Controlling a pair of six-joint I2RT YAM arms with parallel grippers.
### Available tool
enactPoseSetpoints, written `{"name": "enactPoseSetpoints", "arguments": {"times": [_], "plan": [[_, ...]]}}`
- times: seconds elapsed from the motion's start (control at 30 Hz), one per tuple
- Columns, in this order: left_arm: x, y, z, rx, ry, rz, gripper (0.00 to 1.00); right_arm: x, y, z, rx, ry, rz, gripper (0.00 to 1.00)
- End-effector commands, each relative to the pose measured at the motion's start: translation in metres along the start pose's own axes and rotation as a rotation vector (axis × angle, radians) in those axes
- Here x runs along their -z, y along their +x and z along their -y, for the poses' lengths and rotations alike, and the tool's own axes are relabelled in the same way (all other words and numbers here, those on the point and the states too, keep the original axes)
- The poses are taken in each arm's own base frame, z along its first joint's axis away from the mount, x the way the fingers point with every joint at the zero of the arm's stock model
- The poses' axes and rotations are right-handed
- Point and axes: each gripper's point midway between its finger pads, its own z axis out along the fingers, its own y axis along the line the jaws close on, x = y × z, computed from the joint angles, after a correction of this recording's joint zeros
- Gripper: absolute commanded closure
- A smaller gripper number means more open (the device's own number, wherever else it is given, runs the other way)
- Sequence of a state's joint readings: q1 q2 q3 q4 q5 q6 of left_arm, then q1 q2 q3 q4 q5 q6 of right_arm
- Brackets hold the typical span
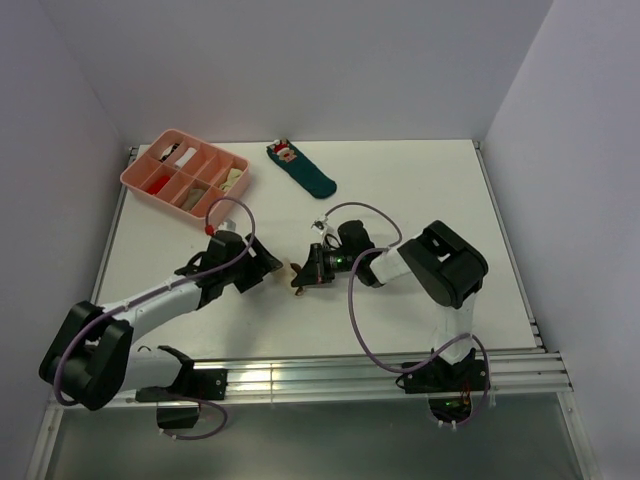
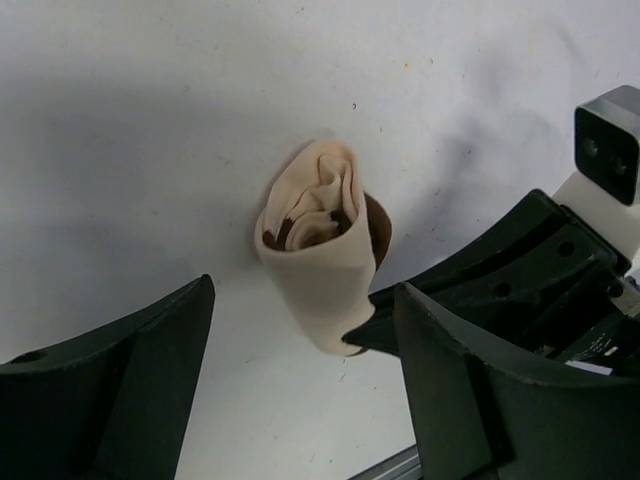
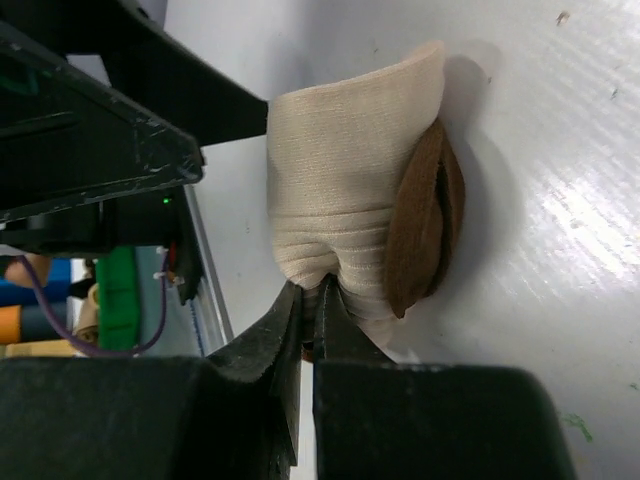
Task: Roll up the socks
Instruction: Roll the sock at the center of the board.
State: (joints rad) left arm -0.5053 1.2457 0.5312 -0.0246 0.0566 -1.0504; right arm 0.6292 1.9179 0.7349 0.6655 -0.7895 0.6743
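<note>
socks [image 2: 318, 250] rolled into one cream bundle at mid table [image 1: 420, 190]; brown layers show only at the open end and along one side; right claw [image 3: 310, 295] clenched on a fold at the bundle's edge; left claw [image 2: 303, 290] released, fingers [image 2: 130, 390] either side, not touching; from above, bundle mostly hidden between both claws; pink tray [image 1: 133, 177] and teal sock [image 1: 310, 172] far back.

White table [image 1: 420, 180], plain pale walls [image 1: 300, 60] on three sides, aluminium rail [image 1: 320, 375] along near edge, even light.
</note>
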Motion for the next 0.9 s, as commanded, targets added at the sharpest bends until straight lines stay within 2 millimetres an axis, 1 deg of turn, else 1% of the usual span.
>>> {"name": "enactPoseSetpoints", "arguments": {"times": [0.0,0.13,0.17,0.27,0.37,0.4,0.43,0.47,0.5,0.57,0.6,0.63,0.67,0.7,0.73,0.77,0.8,0.83,0.87], "plan": [[-0.009,-0.005,0.018,0.023,0.083,0.016,0.23,-0.003,0.022,0.01,-0.116,0.002,-0.08,1.0],[-0.021,0.003,0.01,0.029,0.048,-0.022,0.26,-0.004,0.023,0.015,-0.143,0.005,-0.079,1.0],[-0.027,0.008,0.002,0.024,0.02,-0.043,0.27,-0.005,0.021,0.014,-0.141,0.002,-0.073,1.0],[-0.036,0.014,-0.011,0.024,-0.054,-0.078,0.31,-0.005,0.022,0.016,-0.156,0.007,-0.069,1.0],[-0.04,0.022,-0.03,0.02,-0.155,-0.123,0.35,-0.005,0.019,0.015,-0.152,0.018,-0.063,1.0],[-0.04,0.021,-0.034,0.016,-0.185,-0.118,0.37,-0.004,0.015,0.014,-0.133,0.021,-0.058,0.99],[-0.038,0.025,-0.044,0.011,-0.235,-0.141,0.39,-0.004,0.014,0.016,-0.126,0.039,-0.052,0.98],[-0.04,0.021,-0.042,0.004,-0.253,-0.14,0.41,-0.003,0.015,0.018,-0.118,0.058,-0.06,0.95],[-0.04,0.018,-0.045,-0.005,-0.28,-0.133,0.44,-0.002,0.011,0.015,-0.1,0.065,-0.049,0.93],[-0.038,0.019,-0.051,-0.03,-0.353,-0.167,0.5,0.001,0.008,0.018,-0.089,0.107,-0.039,0.88],[-0.036,0.021,-0.052,-0.038,-0.377,-0.185,0.55,0.004,0.002,0.014,-0.053,0.114,-0.02,0.82],[-0.035,0.014,-0.058,-0.071,-0.422,-0.156,0.57,0.005,-0.002,0.014,-0.037,0.126,-0.012,0.79],[-0.033,0.013,-0.058,-0.088,-0.456,-0.17,0.58,0.008,-0.002,0.019,-0.018,0.165,-0.007,0.72],[-0.033,0.012,-0.059,-0.103,-0.472,-0.171,0.59,0.01,-0.01,0.011,0.015,0.169,0.014,0.68],[-0.034,0.012,-0.061,-0.133,-0.492,-0.176,0.6,0.012,-0.009,0.012,0.021,0.197,0.012,0.64],[-0.035,0.007,-0.055,-0.147,-0.494,-0.169,0.6,0.015,-0.016,0.015,0.062,0.235,0.035,0.59],[-0.032,0.007,-0.057,-0.164,-0.518,-0.178,0.61,0.017,-0.025,0.006,0.102,0.249,0.06,0.56],[-0.033,0.008,-0.06,-0.195,-0.543,-0.186,0.61,0.019,-0.029,0.004,0.129,0.27,0.074,0.54],[-0.035,0.004,-0.052,-0.21,-0.536,-0.18,0.61,0.026,-0.038,0.002,0.181,0.323,0.112,0.51]]}}
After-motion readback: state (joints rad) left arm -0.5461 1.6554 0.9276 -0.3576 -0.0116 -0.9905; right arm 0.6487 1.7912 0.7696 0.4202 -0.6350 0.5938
